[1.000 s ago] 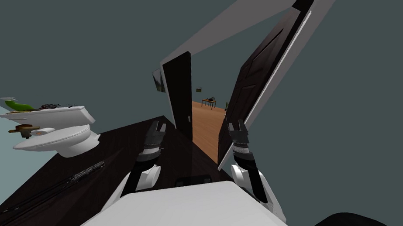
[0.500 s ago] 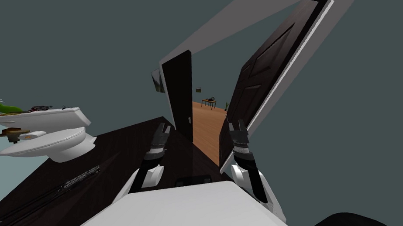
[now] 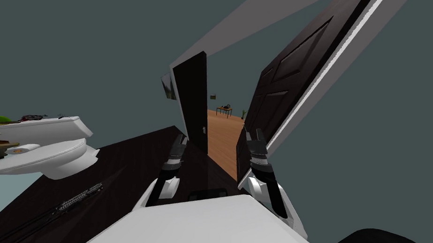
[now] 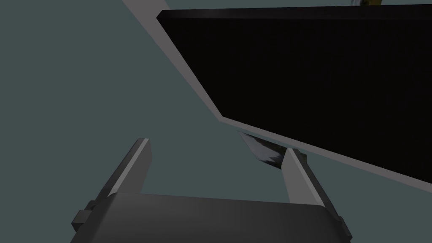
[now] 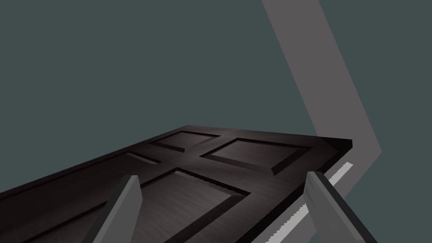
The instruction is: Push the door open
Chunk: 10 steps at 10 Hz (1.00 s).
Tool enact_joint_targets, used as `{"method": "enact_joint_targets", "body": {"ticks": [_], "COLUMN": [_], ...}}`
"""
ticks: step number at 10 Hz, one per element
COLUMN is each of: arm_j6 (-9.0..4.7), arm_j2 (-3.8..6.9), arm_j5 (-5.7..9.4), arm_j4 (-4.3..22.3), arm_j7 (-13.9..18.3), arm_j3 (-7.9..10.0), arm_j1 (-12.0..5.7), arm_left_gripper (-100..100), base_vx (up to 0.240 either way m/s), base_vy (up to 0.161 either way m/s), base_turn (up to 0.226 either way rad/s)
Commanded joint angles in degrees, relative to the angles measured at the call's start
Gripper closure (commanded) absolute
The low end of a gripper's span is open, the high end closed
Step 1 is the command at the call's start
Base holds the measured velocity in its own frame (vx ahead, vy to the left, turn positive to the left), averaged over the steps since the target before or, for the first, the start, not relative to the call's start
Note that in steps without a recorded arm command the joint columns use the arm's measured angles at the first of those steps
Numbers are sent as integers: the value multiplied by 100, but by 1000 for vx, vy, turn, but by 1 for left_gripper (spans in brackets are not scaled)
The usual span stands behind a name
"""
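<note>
Dark wood grain on door (image 5: 211,185), smooth, with faint sheen across panels. Near floor (image 3: 128,159) dark and glossy, with a pale gleam. Far floor (image 3: 221,137) orange-brown wood, matt. Toilet (image 3: 49,157) white, smooth, lightly glossy. Walls (image 3: 75,34) flat grey-green, matt. Door frame (image 5: 329,84) plain grey, matt. Fingers (image 5: 124,206) light grey, smooth, matt.

Two doors: left door (image 3: 194,102), right door (image 3: 284,79). One toilet (image 3: 44,154). One table (image 3: 224,110). Two: left end effector (image 4: 218,147), right end effector (image 5: 223,175).

White forearm shells (image 3: 168,188), dark joints (image 3: 258,160), thin grey jaws
</note>
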Motion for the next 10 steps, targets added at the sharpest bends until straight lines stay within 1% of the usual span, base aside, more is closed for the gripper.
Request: {"method": "enact_joint_targets", "body": {"ticks": [1, 3, 4, 7, 10], "arm_j6": [-25, -78, -78, -163, -248], "arm_j2": [32, 62, 62, 96, 123], "arm_j5": [-11, -31, -31, -62, -93], "arm_j4": [265, 561, 599, 1129, 1667], "arm_j7": [51, 102, 102, 184, 266], "arm_j3": [-57, -141, -141, -273, -408], "arm_j1": [-128, -261, -261, -471, -685], "arm_left_gripper": [-100, -100, -100, -100, -100], "base_vx": [92, 101, 77, 69, 97], "base_vy": [79, 87, 52, 47, 83], "base_turn": [-24, -26, -10, -22, -26]}}
